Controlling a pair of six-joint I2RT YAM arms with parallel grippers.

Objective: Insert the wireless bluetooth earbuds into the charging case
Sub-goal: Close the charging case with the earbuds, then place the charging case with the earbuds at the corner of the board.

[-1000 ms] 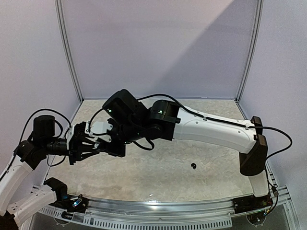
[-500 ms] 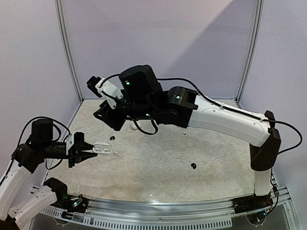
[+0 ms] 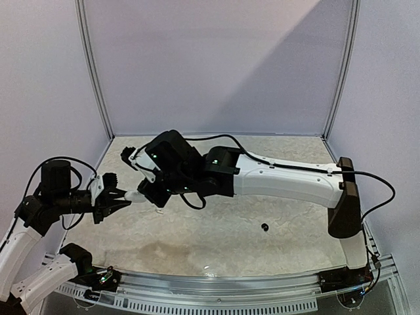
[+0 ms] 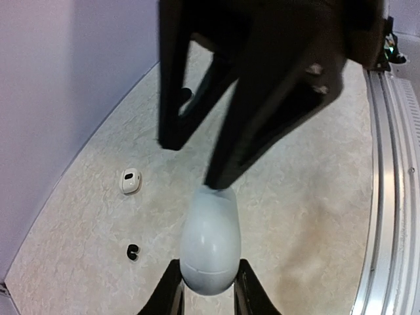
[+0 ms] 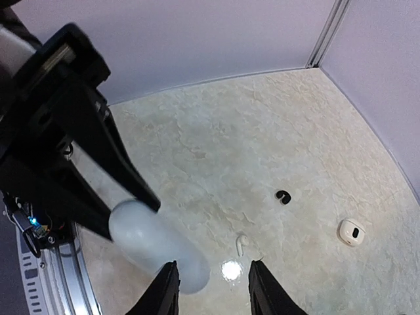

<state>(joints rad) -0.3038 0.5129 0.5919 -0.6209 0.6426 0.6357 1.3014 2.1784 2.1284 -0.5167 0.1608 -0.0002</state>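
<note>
The charging case (image 4: 209, 244), a white oval pebble with its seam closed, is held off the table by my left gripper (image 4: 208, 266), shut on its near end. In the top view the case (image 3: 134, 195) sticks out rightward from the left gripper (image 3: 121, 199). My right gripper (image 5: 213, 281) is open; the case's far end (image 5: 157, 246) lies by its left finger, ungripped. On the table lie a white stemmed earbud (image 5: 241, 244), a black earbud (image 5: 283, 196) and a small white rounded box with a dark spot (image 5: 352, 231).
Another black earbud (image 3: 264, 227) lies right of centre on the marbled table (image 3: 216, 243). Pale enclosure walls stand to the left, back and right. A metal rail (image 3: 210, 289) runs along the near edge. The right arm (image 3: 282, 180) spans the middle of the table.
The right arm moved away from the case, then came back to its far end. The left gripper kept its hold and shifted slightly.
</note>
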